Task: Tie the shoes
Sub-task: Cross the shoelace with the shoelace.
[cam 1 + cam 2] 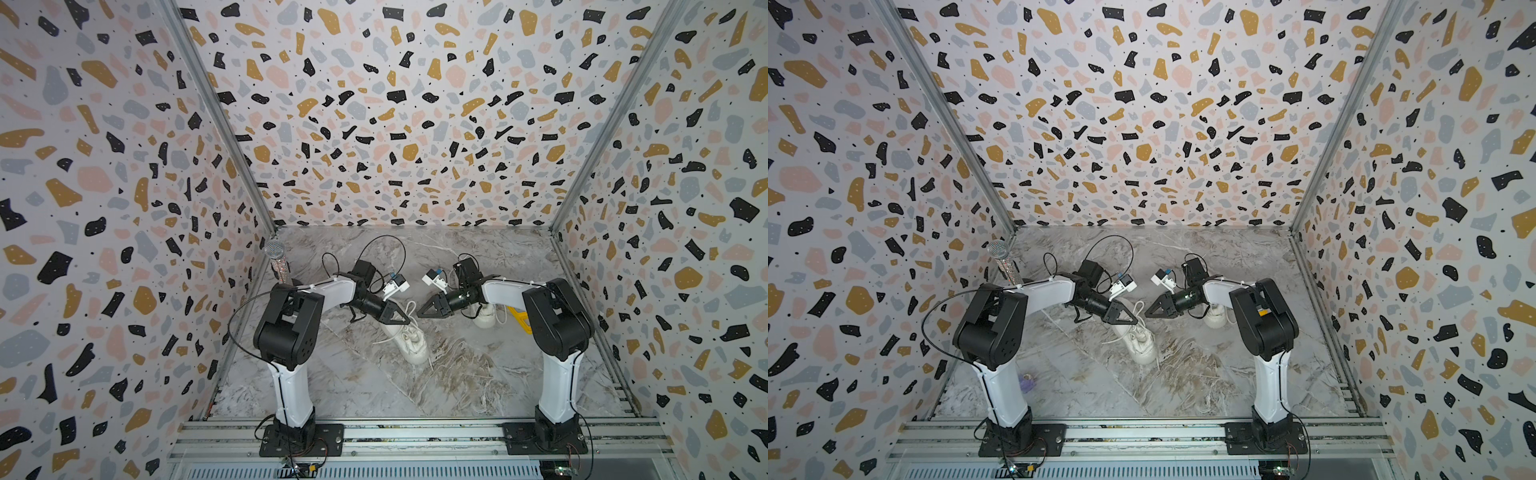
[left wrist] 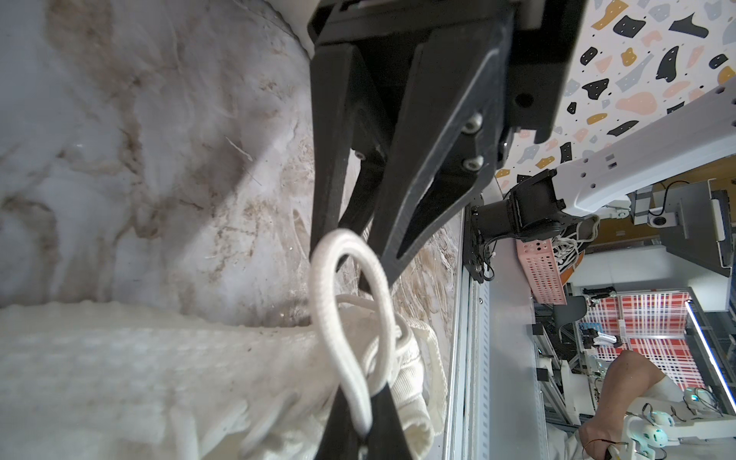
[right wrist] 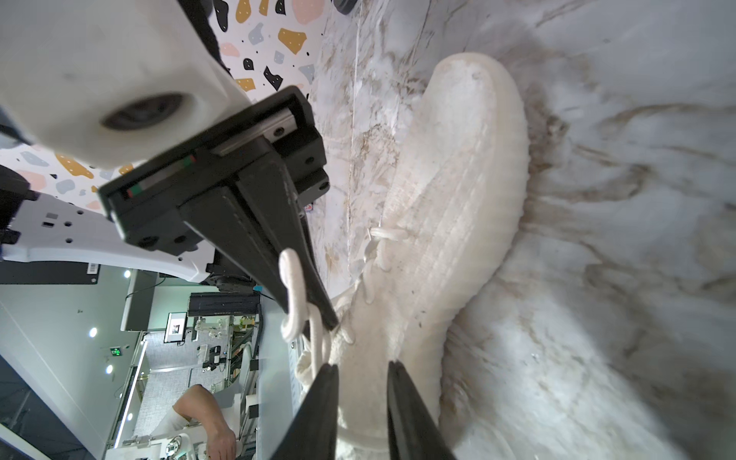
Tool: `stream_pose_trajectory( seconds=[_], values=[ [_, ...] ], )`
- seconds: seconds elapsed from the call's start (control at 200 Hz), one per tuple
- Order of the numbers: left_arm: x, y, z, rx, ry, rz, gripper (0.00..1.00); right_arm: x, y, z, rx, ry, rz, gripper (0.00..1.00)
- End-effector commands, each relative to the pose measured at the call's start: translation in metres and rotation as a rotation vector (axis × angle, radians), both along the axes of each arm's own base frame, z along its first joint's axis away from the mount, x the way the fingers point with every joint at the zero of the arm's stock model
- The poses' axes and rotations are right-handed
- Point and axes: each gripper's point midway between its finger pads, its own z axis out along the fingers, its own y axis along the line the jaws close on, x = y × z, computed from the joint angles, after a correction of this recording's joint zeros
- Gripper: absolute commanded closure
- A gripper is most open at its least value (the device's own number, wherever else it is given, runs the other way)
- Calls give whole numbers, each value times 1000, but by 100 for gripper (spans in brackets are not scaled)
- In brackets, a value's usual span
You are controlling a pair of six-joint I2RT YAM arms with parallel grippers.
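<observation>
So far only the start of a bow shows, and on one shoe alone. The centre sneaker (image 1: 409,343) lies on the marble-patterned tabletop (image 1: 457,386) between the two arms, its heel toward the arm bases, and both grippers meet just above its lacing. The left gripper (image 1: 409,321) is pinched tight on a lace loop (image 2: 350,318) — the left wrist view shows the white cord doubled over and standing up from the closed fingertips. The right gripper (image 1: 419,313) points at that loop with its jaws a little apart. The right wrist view shows a clear gap between its fingers (image 3: 404,418) and nothing clamped there. Whether one fingertip already passes through the loop I cannot tell.

A loose lace end (image 1: 383,340) trails on the table beside the sneaker, so no bow is finished. I judge this to be the forming of the first bow loop, with the wrap, pull-through and tightening all left to do. The second sneaker (image 1: 485,319) sits well apart, partly hidden under the right arm, with a lace hanging off it — it looks untied, which leaves most of the task ahead.
</observation>
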Motion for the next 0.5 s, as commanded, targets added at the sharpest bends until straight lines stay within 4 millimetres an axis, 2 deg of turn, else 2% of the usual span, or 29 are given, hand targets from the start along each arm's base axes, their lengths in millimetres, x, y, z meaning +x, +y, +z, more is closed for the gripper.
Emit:
stream_pose_trajectory(
  seconds=[0.0,0.15,0.325,0.496],
  values=[
    [-1,-1,13,-30,-32,-13,100,2,4,-7,-44,-4,5,77],
    [-1,-1,12,-25,-30,-11,100,-12,13,1,0,16,58,75],
    [0,-1,11,-19,-32,-9,100,-15,16,13,70,45,61,73],
    [-1,-1,11,-20,-32,-10,100,-17,17,15,91,62,71,72]
  ],
)
